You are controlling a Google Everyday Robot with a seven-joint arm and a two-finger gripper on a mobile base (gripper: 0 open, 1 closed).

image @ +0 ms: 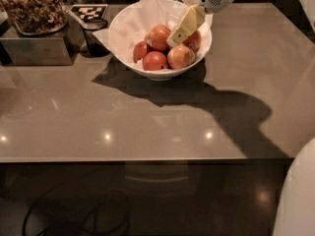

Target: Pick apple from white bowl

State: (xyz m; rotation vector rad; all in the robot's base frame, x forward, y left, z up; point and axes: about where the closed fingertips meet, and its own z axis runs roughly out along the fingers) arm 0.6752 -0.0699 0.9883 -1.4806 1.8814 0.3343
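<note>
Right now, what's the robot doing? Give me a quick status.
Gripper over white bowl, tip among the apples. No apple lifted yet. Small dark cup beside bowl, out of the way.
</note>
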